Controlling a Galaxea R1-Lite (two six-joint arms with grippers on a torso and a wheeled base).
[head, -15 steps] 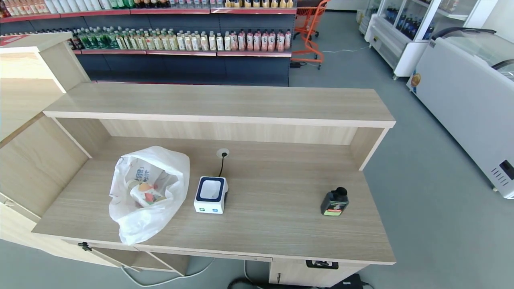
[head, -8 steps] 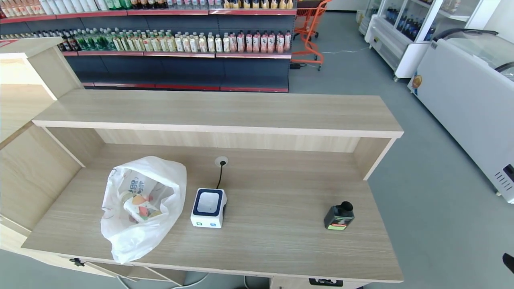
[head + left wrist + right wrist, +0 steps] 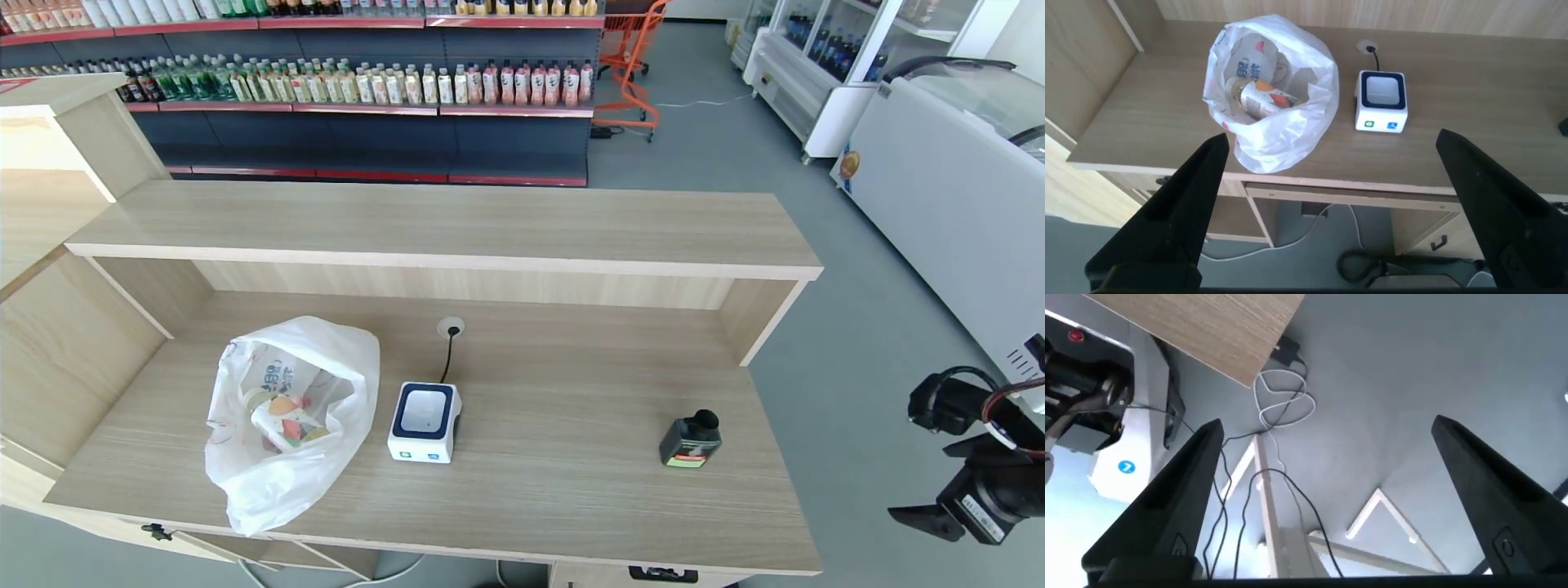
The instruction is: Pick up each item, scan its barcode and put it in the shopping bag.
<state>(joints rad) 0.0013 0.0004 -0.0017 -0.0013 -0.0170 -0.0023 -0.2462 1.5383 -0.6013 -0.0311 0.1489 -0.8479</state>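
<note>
A small dark bottle (image 3: pixel 690 438) with a black cap stands on the wooden counter (image 3: pixel 571 490), near its right end. The white scanner (image 3: pixel 424 420) sits mid-counter with its cable running back. To its left the white shopping bag (image 3: pixel 290 416) lies open with a colourful packet (image 3: pixel 290 420) inside. My right arm (image 3: pixel 980 482) hangs off the counter's right end, over the floor, apart from the bottle. Its gripper (image 3: pixel 1327 423) is open and holds nothing. My left gripper (image 3: pixel 1333 139), also open, hovers before the counter's front edge, facing the bag (image 3: pixel 1270 90) and scanner (image 3: pixel 1381 100).
A raised ledge (image 3: pixel 441 224) runs along the back of the counter, with side walls at both ends. Freezer cabinets (image 3: pixel 939 188) stand on the right. Cables (image 3: pixel 1282 400) lie on the floor beneath the counter corner (image 3: pixel 1208 327).
The head camera moved early on, shifting the counter lower in the picture. My right arm has come into the head view at the lower right. The bottle, scanner and bag stay put.
</note>
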